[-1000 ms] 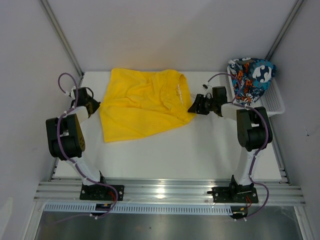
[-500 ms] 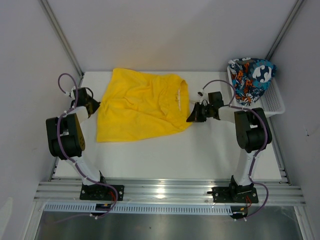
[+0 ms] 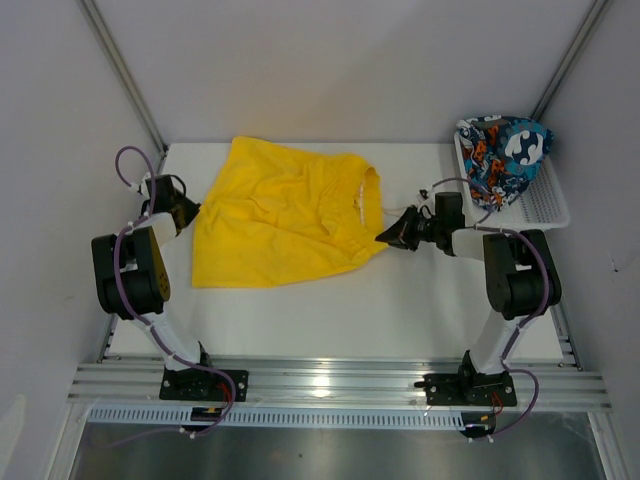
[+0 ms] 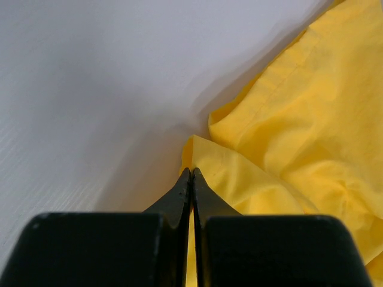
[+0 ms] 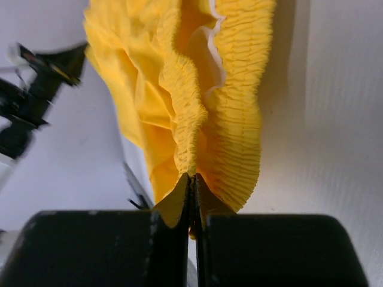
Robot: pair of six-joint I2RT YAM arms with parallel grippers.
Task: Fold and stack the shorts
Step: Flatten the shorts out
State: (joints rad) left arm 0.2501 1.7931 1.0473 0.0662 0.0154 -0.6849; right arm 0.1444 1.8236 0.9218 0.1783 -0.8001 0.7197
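1. Finding: the site is a robotics laboratory test cell.
2. Enclosure: plain pale grey panel walls (image 3: 330,70), joined by slanting aluminium corner posts (image 3: 122,72), close in a flat white table (image 3: 420,300).
3. Mounting: a ribbed extruded-aluminium rail (image 3: 330,380) runs along the near edge. Two black-and-white jointed robot arms, left (image 3: 130,275) and right (image 3: 515,275), are bolted to it by black base plates.
4. Wiring: exposed purple cables (image 3: 128,160) loop along both arms.

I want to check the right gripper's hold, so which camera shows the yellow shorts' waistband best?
Right wrist: the ruffled waistband fills the frame, pinched by the shut right gripper. Top view shows it small; left wrist shows only a hem corner.
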